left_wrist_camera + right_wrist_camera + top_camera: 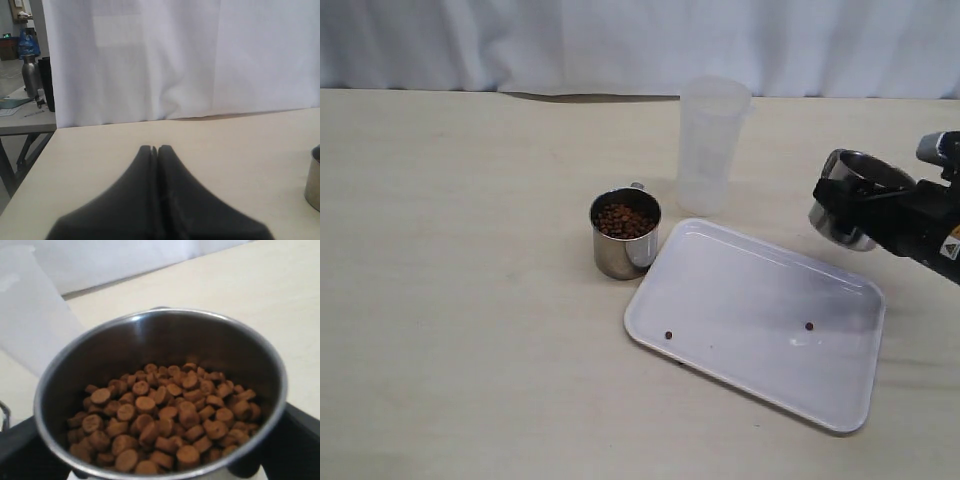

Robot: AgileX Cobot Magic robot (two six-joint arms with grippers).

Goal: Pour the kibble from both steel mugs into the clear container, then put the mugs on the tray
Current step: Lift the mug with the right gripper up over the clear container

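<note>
Your right jaws, spread wide, clasped a short shiny steel mug full of small brown kibble pellets, off to the right of the tall clear plastic container, which looked empty. The second full mug stood on the table just beside the flat white tray, your left jaws shut on nothing. Neither pour nor either mug's placing appeared done.

Our left gripper: matte black, tapered fingers. Our right gripper: black body, grey wrist piece, small white triangle label.
</note>
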